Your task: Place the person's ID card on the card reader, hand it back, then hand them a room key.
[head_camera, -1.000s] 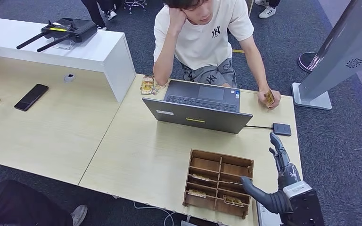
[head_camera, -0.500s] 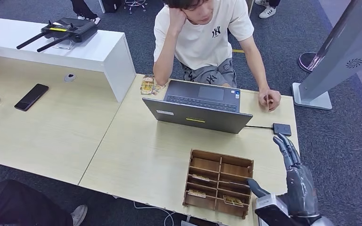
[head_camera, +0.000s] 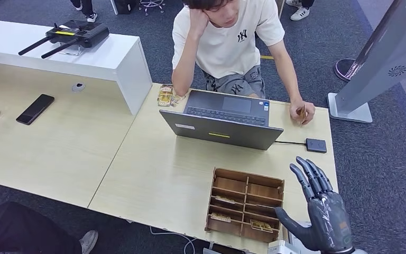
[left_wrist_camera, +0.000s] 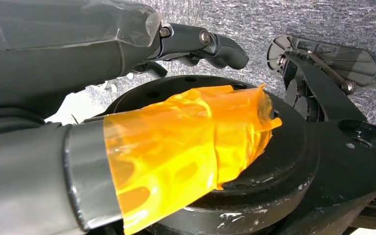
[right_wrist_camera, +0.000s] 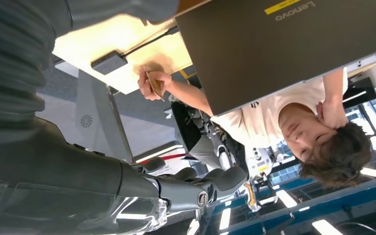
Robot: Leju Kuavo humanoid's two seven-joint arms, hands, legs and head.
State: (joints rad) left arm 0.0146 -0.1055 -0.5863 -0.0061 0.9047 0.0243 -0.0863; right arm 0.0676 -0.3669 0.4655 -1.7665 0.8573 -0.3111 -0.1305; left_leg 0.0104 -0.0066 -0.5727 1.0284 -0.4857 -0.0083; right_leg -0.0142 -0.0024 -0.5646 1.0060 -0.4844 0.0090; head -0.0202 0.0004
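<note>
At the table's near right corner my right hand (head_camera: 320, 211) is raised, fingers spread, holding nothing; it also fills the edge of the right wrist view (right_wrist_camera: 54, 161). The small black card reader (head_camera: 316, 145) lies on the table just beyond it, cabled to the laptop, and is seen too from the wrist (right_wrist_camera: 108, 62). The person seated across rests a hand on the far right of the table and pinches the tan ID card (head_camera: 302, 112) (right_wrist_camera: 154, 84). A wooden compartment box (head_camera: 246, 182) with room key cards (head_camera: 261, 225) sits left of my right hand. My left hand (left_wrist_camera: 78, 58) hangs low and holds nothing, its thumb wrapped in orange tape.
An open grey laptop (head_camera: 222, 124) stands between the person and the box. A white raised counter (head_camera: 116, 61) carries a black device with antennas (head_camera: 74, 34). A black phone (head_camera: 35, 109) lies on the left table. A grey kiosk stand (head_camera: 370, 69) is on the floor at right.
My right hand has turned from edge-on to showing its back with fingers spread, and has drawn back toward the near table edge. The person's card has dropped lower in their hand.
</note>
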